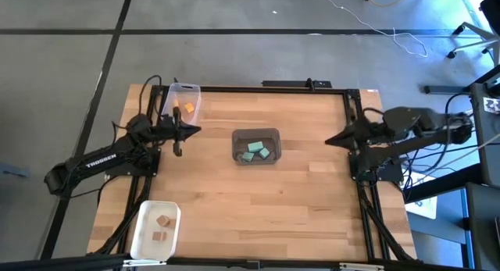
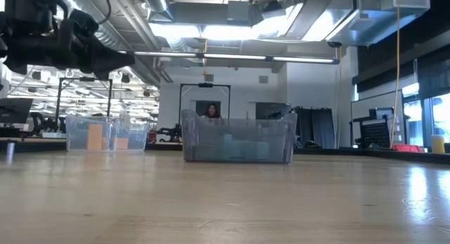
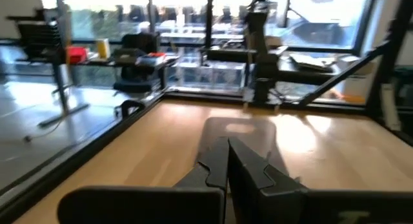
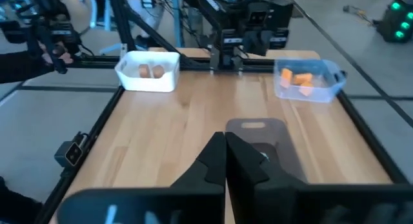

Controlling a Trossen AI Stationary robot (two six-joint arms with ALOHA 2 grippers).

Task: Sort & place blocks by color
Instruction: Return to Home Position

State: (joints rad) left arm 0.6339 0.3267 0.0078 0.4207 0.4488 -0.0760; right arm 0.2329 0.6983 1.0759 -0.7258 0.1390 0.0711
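Wooden table (image 1: 234, 201) with 3 bins, shown in the high view. Orange blocks (image 1: 188, 108) lie in the clear bin (image 1: 184, 90) at the top-left corner. Teal blocks (image 1: 258, 151) lie in the grey bin (image 1: 256, 133) at centre. Tan blocks (image 1: 162, 228) lie in the white bin (image 1: 144, 244) at the bottom-left corner. Left gripper (image 1: 194, 130) hangs raised just beside the clear bin, fingers pressed together and holding nothing. Right gripper (image 1: 330, 140) sits at the table's right edge, well apart from all 3 bins, fingers also closed and empty.
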